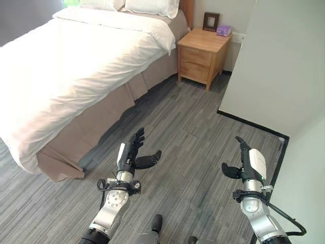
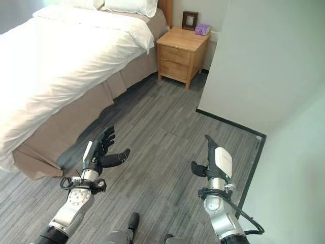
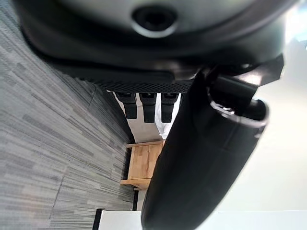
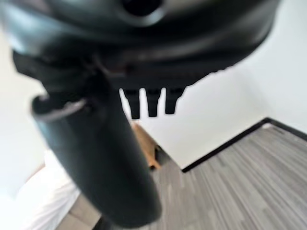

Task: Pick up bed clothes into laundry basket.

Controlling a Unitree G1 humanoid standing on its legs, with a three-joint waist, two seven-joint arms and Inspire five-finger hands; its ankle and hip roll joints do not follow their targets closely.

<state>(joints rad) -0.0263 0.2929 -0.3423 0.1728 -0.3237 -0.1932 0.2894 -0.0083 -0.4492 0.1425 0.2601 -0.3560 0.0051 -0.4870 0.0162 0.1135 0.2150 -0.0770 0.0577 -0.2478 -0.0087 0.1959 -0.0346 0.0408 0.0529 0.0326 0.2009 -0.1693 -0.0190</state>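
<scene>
On the far left of the left eye view stands the bed (image 1: 76, 66), covered by a white duvet (image 1: 45, 76) that hangs over a beige bed skirt (image 1: 101, 114); 2 white pillows (image 1: 152, 6) lie at its head. No loose garment can be made out on the bedding, and neither robot hand carries anything. Beside the headboard end is a wooden nightstand (image 1: 202, 55) with a dark picture frame (image 1: 210, 21) and a small purple box (image 1: 224, 31) on top. The left robot hand (image 1: 133, 152) hangs above the grey plank floor (image 1: 172, 147) just off the bed's corner, fingers straight and thumb spread, empty. The right robot hand (image 1: 249, 165) hangs well apart from it, near a white wall (image 1: 274, 66), fingers extended, thumb out, empty.

In the right eye view the same layout appears, with a black baseboard (image 2: 231, 123) running along the wall's foot.

In the left wrist view, straight fingers (image 3: 147, 106) point toward the nightstand and floor, holding nothing.

In the right wrist view, straight fingertips (image 4: 152, 104) point at the white wall, with the duvet's edge off to one side.
</scene>
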